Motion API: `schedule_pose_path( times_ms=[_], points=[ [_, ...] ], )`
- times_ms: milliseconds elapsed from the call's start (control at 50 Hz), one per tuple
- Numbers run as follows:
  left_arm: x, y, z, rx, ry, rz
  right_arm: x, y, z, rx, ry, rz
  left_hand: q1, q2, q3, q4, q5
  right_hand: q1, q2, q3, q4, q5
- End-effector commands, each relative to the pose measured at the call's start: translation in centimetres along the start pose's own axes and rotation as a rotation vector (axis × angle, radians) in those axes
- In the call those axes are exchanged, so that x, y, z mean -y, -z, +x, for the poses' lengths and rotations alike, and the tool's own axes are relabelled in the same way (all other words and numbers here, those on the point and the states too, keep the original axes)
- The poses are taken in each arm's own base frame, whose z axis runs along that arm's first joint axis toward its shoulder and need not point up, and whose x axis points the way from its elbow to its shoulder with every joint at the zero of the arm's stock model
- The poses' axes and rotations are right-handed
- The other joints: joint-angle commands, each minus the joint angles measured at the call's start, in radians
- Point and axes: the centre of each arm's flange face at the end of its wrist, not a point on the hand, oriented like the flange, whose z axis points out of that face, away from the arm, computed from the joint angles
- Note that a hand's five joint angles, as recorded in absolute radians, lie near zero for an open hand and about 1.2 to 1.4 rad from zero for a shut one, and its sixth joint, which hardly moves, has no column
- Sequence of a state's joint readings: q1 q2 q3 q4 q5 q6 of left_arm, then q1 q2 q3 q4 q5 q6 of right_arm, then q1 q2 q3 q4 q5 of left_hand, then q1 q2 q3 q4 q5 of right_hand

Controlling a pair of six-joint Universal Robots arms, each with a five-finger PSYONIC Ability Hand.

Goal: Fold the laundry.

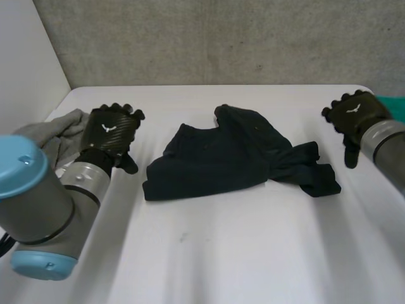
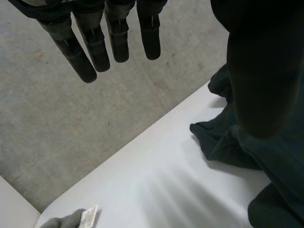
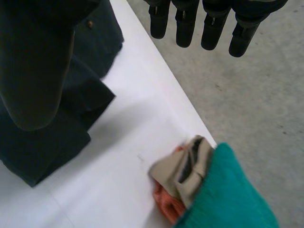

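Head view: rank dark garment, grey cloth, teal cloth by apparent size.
1. Dark garment, clearly largest.
2. Grey cloth, partly hidden by the left hand.
3. Teal cloth, a sliver by the right hand; true size unsure.

A white table [image 1: 209, 253] with rounded far corners meets a plain white wall [image 1: 25, 50] on its left side. Beyond its far edge lies grey speckled floor [image 1: 221, 38], concrete-like. Soft light leaves faint streaks on the tabletop
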State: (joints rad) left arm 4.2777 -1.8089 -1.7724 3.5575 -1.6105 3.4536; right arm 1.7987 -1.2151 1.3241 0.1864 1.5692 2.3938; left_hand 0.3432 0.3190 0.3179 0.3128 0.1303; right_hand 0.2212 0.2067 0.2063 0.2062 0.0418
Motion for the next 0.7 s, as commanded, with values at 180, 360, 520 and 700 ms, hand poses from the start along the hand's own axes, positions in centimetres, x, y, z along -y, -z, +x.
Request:
schedule_pose_path(
  times_ms=[180,360,520,700],
  points=[
    [-2.0,-0.2,0.3,-0.067,0.176,-0.267,4.7,-0.4,-2.5,0.177,0.139,0.261,-0.009,0.015,0.016,0.021,0.029,-0.047,-0.032,-0.032,-0.032,-0.042],
    [-3.9,-2.0,2.1,-0.042,0.235,-0.34,0.5,-7.1,-5.5,0.205,0.213,0.196,0.134,0.159,0.16,0.165,0.173,-0.047,-0.032,-0.032,-0.032,-0.042],
    [-5.3,-2.9,4.8,-0.08,0.247,-0.416,-2.5,-9.5,-6.9,0.255,0.244,0.069,0.313,0.337,0.338,0.343,0.351,-0.047,-0.032,-0.032,-0.032,-0.042],
    [-3.7,-4.8,3.6,0.015,0.244,-0.37,-3.3,-10.8,-6.8,0.235,0.15,0.059,1.053,1.077,1.078,1.083,1.091,1.175,1.19,1.19,1.19,1.18]
  ],
)
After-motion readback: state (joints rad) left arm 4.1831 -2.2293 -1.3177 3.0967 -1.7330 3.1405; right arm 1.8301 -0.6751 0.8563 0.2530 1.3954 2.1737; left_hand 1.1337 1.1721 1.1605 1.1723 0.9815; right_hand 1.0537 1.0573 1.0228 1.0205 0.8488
